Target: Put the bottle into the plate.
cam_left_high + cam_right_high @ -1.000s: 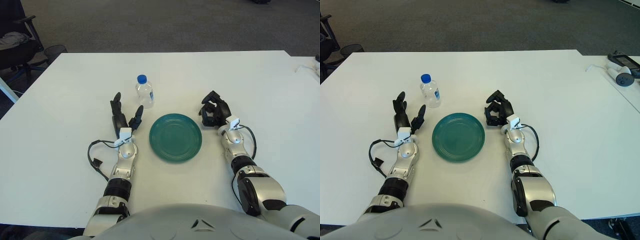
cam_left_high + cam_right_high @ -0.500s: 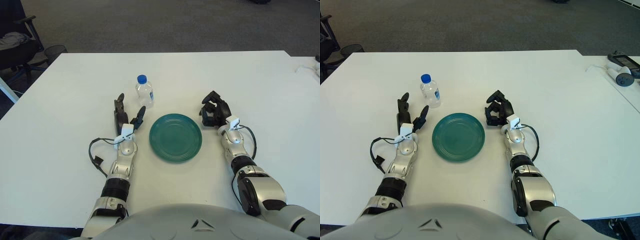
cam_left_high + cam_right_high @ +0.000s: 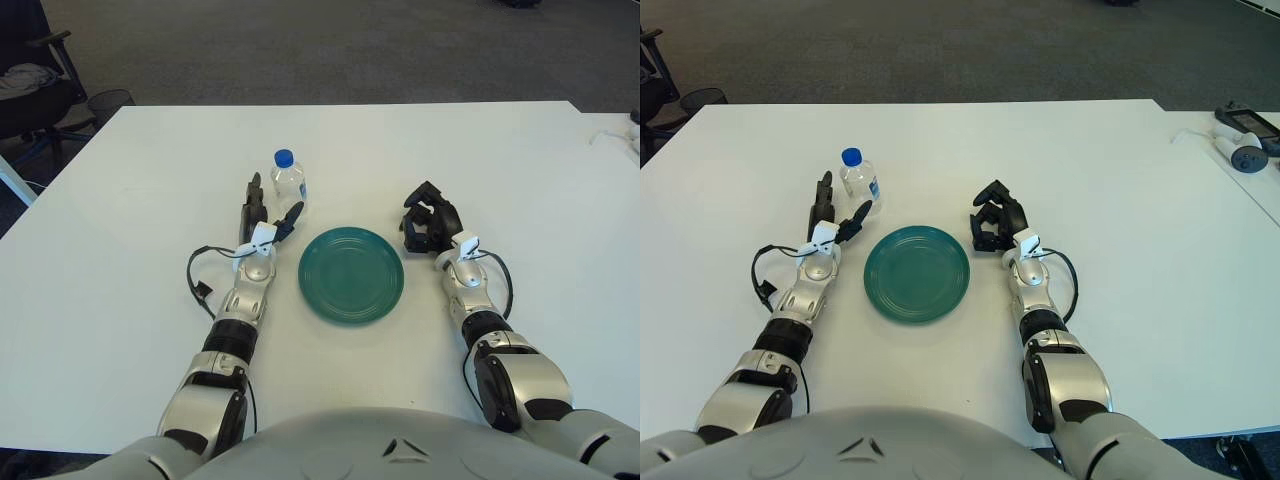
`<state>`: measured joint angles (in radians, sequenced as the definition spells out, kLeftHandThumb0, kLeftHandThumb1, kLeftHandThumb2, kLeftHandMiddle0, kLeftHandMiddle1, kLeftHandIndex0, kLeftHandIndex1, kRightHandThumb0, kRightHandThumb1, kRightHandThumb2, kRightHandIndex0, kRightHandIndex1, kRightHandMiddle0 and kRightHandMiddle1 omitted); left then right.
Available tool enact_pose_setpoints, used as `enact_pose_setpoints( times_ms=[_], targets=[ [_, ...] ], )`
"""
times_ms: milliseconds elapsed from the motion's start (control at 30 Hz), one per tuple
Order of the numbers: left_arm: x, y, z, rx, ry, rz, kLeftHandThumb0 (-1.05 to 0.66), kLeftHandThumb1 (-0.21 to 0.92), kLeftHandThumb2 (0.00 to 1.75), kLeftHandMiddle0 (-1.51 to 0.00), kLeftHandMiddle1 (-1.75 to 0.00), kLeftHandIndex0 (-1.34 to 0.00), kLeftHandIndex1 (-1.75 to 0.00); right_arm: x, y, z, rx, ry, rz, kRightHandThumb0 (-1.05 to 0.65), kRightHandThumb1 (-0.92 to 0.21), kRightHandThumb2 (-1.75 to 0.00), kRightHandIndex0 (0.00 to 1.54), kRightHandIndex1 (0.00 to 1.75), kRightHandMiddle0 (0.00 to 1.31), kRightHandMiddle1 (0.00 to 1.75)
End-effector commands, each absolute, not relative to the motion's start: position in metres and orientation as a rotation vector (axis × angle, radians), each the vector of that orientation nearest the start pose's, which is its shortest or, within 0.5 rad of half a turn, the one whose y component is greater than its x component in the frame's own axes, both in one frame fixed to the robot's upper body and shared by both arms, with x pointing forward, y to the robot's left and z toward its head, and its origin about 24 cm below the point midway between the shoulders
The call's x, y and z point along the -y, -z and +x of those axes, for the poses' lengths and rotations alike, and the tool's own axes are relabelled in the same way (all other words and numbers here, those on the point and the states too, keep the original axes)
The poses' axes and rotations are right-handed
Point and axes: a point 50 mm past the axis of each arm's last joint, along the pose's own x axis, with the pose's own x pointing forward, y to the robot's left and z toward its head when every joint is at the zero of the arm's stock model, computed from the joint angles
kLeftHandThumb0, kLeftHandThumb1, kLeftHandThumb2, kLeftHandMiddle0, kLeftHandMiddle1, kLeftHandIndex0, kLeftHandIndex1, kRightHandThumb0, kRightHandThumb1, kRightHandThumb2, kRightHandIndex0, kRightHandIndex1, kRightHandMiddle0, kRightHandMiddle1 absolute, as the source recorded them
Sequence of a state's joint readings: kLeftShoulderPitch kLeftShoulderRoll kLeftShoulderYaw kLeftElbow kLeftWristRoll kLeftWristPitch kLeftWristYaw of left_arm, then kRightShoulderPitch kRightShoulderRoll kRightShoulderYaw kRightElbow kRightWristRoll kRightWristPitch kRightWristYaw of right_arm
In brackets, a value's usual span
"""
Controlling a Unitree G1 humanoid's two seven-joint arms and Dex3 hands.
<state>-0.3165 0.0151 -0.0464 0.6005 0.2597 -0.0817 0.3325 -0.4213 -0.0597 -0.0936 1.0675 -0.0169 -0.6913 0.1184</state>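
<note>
A small clear bottle with a blue cap [image 3: 288, 182] stands upright on the white table, behind and left of a round green plate [image 3: 351, 275]. My left hand [image 3: 265, 210] is open, fingers spread, just in front of and beside the bottle, not touching it. My right hand [image 3: 429, 220] rests on the table right of the plate with fingers curled, holding nothing.
The white table [image 3: 150, 150] spreads wide around the plate. A black office chair [image 3: 30, 80] and a wire bin [image 3: 110, 100] stand beyond the table's far left corner. Small white devices [image 3: 1240, 140] lie on a second table at the far right.
My left hand has moved forward and to the right, from beside the plate up close to the bottle. The right hand, bottle and plate have not moved.
</note>
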Motion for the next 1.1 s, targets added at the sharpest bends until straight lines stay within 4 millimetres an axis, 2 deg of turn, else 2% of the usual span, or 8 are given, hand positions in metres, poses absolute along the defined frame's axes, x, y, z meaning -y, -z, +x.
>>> enact_pose_setpoints(
  times_ms=[0, 467, 1067],
  targets=[
    [-0.134, 0.007, 0.305, -0.179, -0.095, 0.401, -1.05, 0.92, 0.20, 0.00, -0.08, 0.00, -0.01, 0.147, 0.111, 0.205, -0.493, -0.089, 0.050, 0.00, -0.27, -1.29, 0.75, 1.49, 0.44, 1.75],
    [-0.128, 0.003, 0.314, -0.135, -0.094, 0.389, -1.05, 0.92, 0.21, 0.00, -0.05, 0.00, 0.00, 0.147, 0.111, 0.205, -0.494, -0.082, 0.064, 0.00, -0.28, -1.26, 0.78, 1.40, 0.45, 1.75],
    [-0.131, 0.000, 0.316, -0.101, -0.140, 0.378, -1.05, 0.92, 0.17, -0.03, -0.06, 0.00, 0.00, 0.146, 0.112, 0.206, -0.508, -0.088, 0.073, 0.00, -0.27, -1.31, 0.75, 1.53, 0.43, 1.75]
  ],
)
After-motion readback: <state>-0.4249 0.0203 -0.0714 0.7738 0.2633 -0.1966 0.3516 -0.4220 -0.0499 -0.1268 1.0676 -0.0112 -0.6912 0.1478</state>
